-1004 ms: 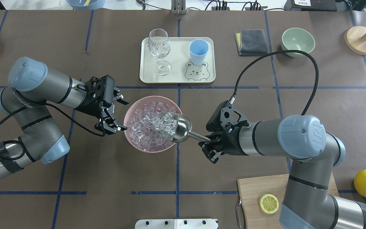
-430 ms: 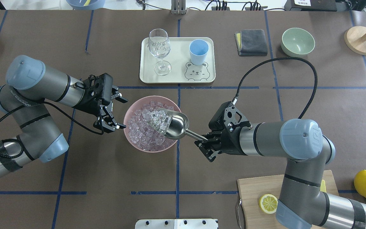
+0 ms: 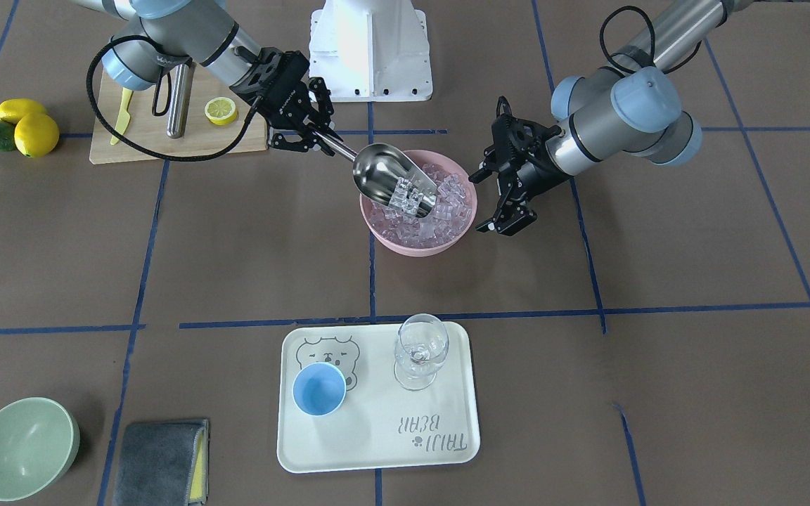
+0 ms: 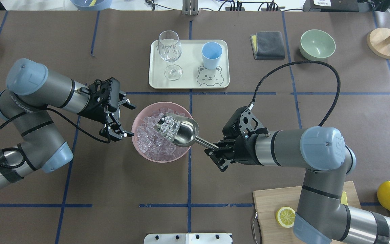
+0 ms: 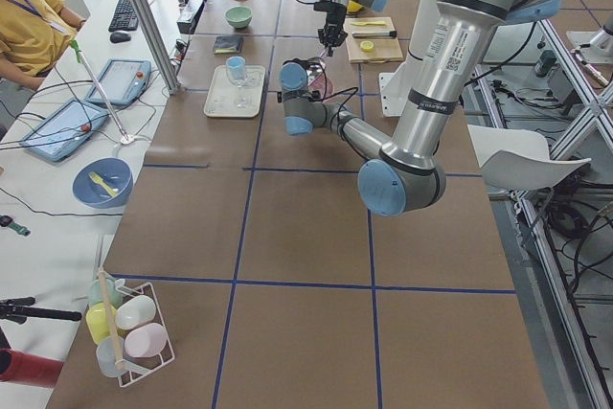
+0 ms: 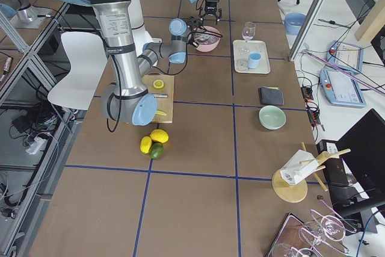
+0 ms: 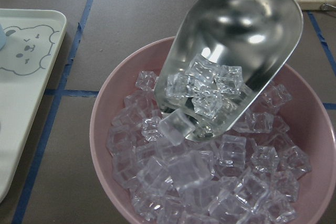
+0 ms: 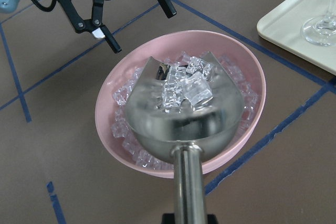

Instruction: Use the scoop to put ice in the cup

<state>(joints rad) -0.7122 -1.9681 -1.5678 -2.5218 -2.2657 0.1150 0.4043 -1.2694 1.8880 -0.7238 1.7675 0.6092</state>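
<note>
The steel scoop hangs tilted over the pink bowl, mouth low, with several ice cubes in its trough. More ice fills the bowl. My right gripper is shut on the scoop's rod handle, just right of the bowl. My left gripper is open and empty beside the bowl's left rim. The light-blue cup stands upright on the cream tray behind the bowl. The left wrist view shows the scoop with cubes over the bowl.
A clear wine glass stands on the tray left of the cup. A grey cloth and a pale green bowl lie at the back right. A cutting board with a lemon slice and whole lemons are at the front right.
My right gripper has shifted a little left and turned the scoop, which now holds ice in its trough above the bowl. My left gripper has barely moved.
</note>
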